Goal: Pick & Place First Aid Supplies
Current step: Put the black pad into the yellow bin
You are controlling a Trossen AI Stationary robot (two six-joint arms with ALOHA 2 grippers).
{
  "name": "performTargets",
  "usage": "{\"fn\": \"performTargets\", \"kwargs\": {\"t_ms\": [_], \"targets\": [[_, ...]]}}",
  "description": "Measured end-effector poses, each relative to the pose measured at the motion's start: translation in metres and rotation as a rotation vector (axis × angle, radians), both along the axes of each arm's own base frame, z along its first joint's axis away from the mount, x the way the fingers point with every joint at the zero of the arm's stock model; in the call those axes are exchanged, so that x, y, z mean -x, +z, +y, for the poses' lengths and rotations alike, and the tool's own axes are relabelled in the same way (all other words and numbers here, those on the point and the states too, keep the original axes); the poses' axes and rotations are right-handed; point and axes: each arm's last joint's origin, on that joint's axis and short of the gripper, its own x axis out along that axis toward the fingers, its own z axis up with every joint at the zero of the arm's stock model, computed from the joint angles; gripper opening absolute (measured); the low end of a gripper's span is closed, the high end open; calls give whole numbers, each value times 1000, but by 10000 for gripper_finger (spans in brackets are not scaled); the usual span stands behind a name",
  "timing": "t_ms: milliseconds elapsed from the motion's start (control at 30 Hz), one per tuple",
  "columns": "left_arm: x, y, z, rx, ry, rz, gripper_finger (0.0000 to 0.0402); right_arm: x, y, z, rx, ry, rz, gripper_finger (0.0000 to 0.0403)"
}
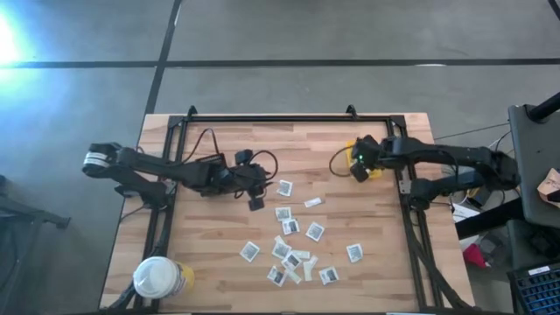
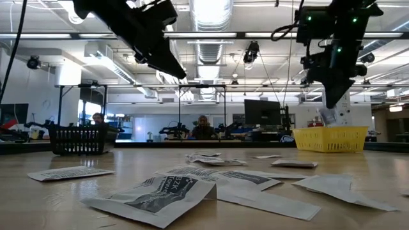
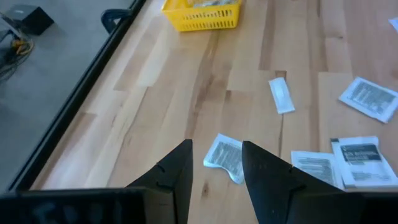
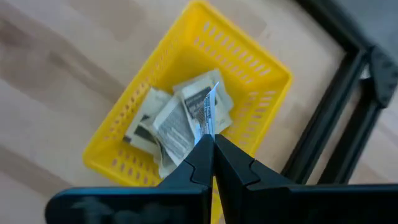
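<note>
Right wrist view: right end effector clamps a packet above the bin; left end effector hovers apart over another packet.

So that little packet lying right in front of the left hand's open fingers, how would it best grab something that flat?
Probably from straight above, pinching one edge. The packet lies flat on the table, but its near corner looks slightly curled up, giving a finger something to slip under. The left hand hangs over it, open. The packet sits apart from its neighbours, so there is room on either side.
</note>
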Motion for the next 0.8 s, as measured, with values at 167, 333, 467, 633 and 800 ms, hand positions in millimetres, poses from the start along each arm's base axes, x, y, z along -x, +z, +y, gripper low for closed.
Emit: {"fn": "performTargets", "kwargs": {"t_ms": [167, 333, 467, 633, 800], "targets": [[3, -3, -2, 6, -14, 6, 133, 6, -1, -14, -124, 33, -10, 8], [4, -7, -2, 13, -14, 16, 133, 11, -2, -25, -243, 78, -60, 8], [4, -7, -3, 15, -16, 16, 133, 12, -1, -34, -282, 104, -122, 8], [4, -7, -3, 16, -19, 15, 133, 12, -1, -40, -288, 130, -166, 8], [4, -7, -4, 20, -21, 14, 133, 13, -1, -41, -254, 124, -141, 10]]}}
